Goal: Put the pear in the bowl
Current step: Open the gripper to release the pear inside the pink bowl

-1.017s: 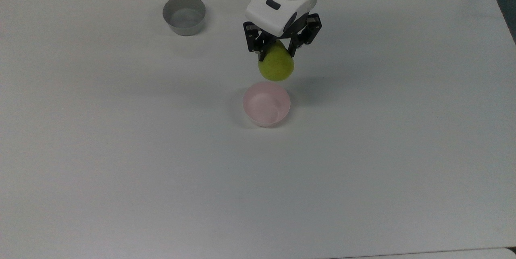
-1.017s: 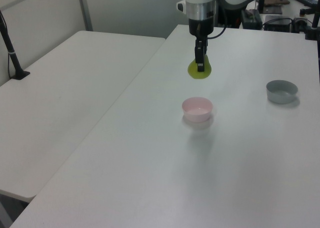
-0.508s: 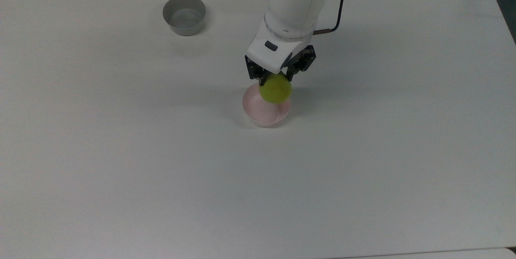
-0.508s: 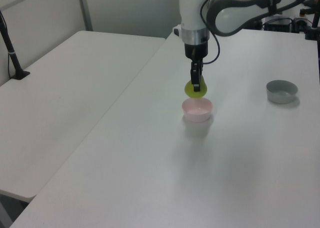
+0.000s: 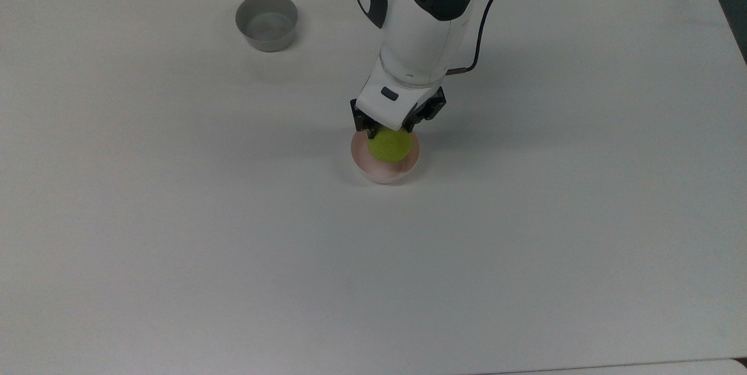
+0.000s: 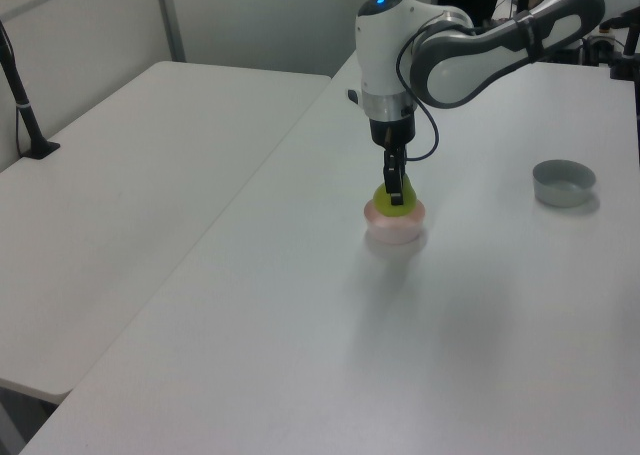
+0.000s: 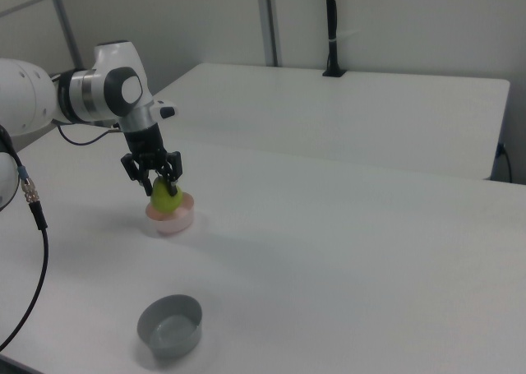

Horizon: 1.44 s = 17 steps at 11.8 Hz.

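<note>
The pear (image 5: 390, 144) is held by the hand (image 5: 392, 128) inside the pink bowl (image 5: 373, 171) near the worktop's (image 5: 175, 217) middle; release is required next.

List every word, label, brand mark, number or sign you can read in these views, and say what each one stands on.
No readable text: there are no words, numbers, labels or brand marks.
The arm carries a glowing blue light, not a character.
The gripper housing has a small dark patch with nothing legible on it.
The pear, the pink bowl, the grey bowl and the table are unmarked.
</note>
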{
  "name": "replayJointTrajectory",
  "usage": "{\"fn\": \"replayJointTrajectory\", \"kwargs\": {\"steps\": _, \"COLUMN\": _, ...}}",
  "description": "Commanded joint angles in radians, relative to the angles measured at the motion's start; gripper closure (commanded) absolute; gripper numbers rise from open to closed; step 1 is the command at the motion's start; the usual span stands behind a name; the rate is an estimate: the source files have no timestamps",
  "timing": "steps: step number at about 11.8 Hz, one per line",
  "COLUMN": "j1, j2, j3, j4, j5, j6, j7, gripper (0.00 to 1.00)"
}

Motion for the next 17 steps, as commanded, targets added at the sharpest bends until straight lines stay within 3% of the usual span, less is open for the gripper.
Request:
{"fn": "replayJointTrajectory", "kwargs": {"steps": 1, "j1": 0.0, "j2": -0.005, "j3": -0.008, "j4": -0.061, "j5": -0.036, "j6": 0.088, "j7": 0.039, "gripper": 0.68}}
{"fn": "replayJointTrajectory", "kwargs": {"steps": 5, "j1": -0.006, "j2": 0.014, "j3": -0.008, "j4": -0.061, "j5": -0.055, "j6": 0.091, "j7": 0.041, "gripper": 0.64}}
{"fn": "replayJointTrajectory", "kwargs": {"steps": 8, "j1": -0.006, "j2": 0.017, "j3": -0.008, "j4": -0.063, "j5": -0.055, "j6": 0.091, "j7": 0.041, "gripper": 0.53}}
{"fn": "replayJointTrajectory", "kwargs": {"steps": 9, "j1": -0.006, "j2": 0.017, "j3": -0.008, "j4": -0.063, "j5": -0.055, "j6": 0.091, "j7": 0.041, "gripper": 0.37}}
{"fn": "replayJointTrajectory", "kwargs": {"steps": 11, "j1": -0.006, "j2": 0.015, "j3": -0.008, "j4": -0.061, "j5": -0.055, "j6": 0.09, "j7": 0.041, "gripper": 0.2}}
{"fn": "replayJointTrajectory", "kwargs": {"steps": 13, "j1": -0.004, "j2": 0.015, "j3": -0.008, "j4": -0.061, "j5": -0.055, "j6": 0.088, "j7": 0.041, "gripper": 0.11}}
{"fn": "replayJointTrajectory", "kwargs": {"steps": 17, "j1": -0.006, "j2": -0.006, "j3": -0.008, "j4": -0.056, "j5": -0.05, "j6": 0.073, "j7": 0.042, "gripper": 0.07}}
